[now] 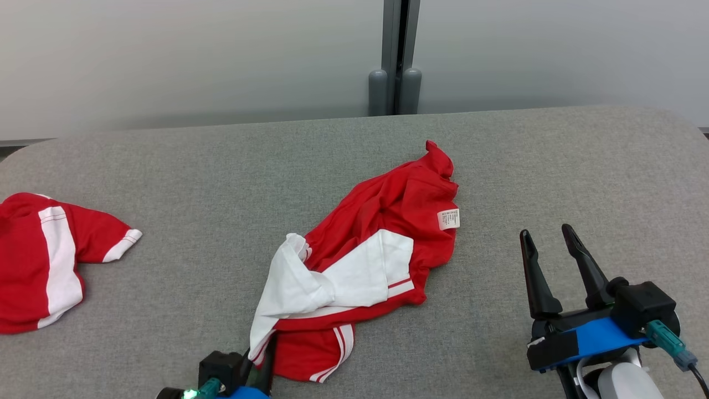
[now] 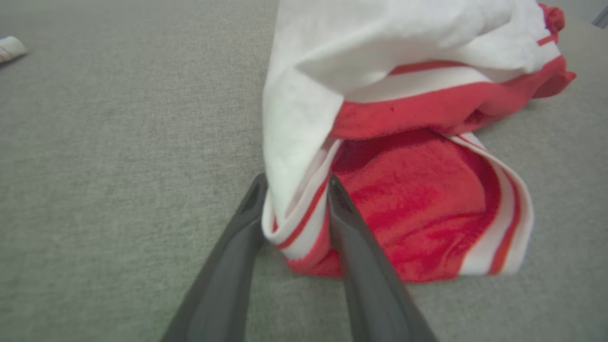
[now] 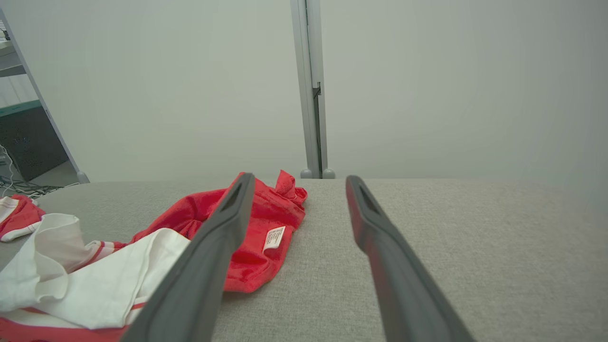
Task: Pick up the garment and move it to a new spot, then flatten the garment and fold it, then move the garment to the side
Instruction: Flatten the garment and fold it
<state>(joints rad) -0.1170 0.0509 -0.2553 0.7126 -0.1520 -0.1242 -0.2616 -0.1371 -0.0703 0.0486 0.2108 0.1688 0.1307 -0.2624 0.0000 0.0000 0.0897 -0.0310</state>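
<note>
The unlifted garment (image 1: 388, 221) is straddled at 7 o'clock by the half-closed left claw (image 2: 295, 183), hold unclear; right claw (image 1: 545, 231) spread wide, empty.

Soft even light; close-up garment (image 2: 418, 199) blurry.

The garment (image 1: 388, 210) is bright red with a white panel and red-white striping at the hems, and its label (image 1: 448, 219) is white. The second shirt (image 1: 27, 266) is the same red and white. The table (image 1: 221, 183) is flecked grey, the right gripper (image 1: 545, 230) black and blue.
</note>
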